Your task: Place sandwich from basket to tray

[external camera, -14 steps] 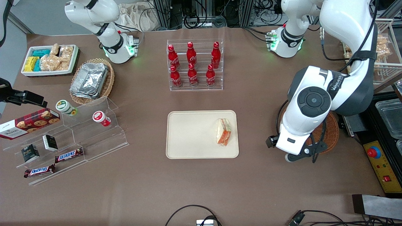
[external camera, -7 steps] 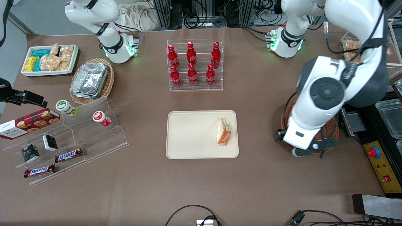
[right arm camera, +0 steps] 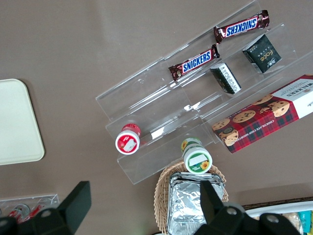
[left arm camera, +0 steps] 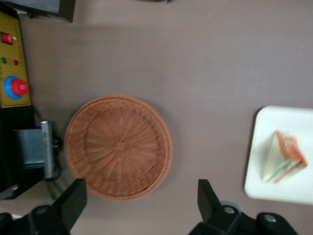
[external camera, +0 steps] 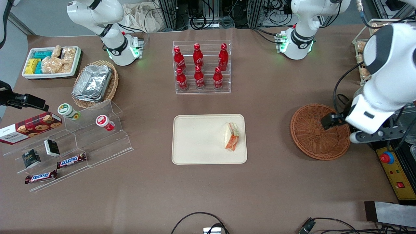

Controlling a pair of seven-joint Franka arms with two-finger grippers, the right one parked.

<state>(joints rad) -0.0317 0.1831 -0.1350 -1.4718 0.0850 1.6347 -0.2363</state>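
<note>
The sandwich (external camera: 231, 136) (left arm camera: 283, 156), a white-bread wedge with orange and green filling, lies on the cream tray (external camera: 195, 139) (left arm camera: 274, 122) near the tray's edge toward the working arm's end. A corner of the tray (right arm camera: 14, 122) also shows in the right wrist view. The round reddish-brown basket (external camera: 320, 131) (left arm camera: 119, 147) stands beside the tray with nothing in it. My gripper (external camera: 357, 138) (left arm camera: 142, 205) hangs above the basket's rim at the working arm's end of the table, open, with nothing between its fingers.
A clear rack of red bottles (external camera: 201, 66) stands farther from the front camera than the tray. A yellow box with a red stop button (external camera: 390, 162) sits beside the basket. Toward the parked arm's end are a clear snack stand (external camera: 74, 139), a tan basket of foil containers (external camera: 94, 83) and a white bin (external camera: 52, 61).
My arm has swung away from over the basket toward the working arm's end of the table, uncovering most of the basket. The sandwich has stayed put on the tray.
</note>
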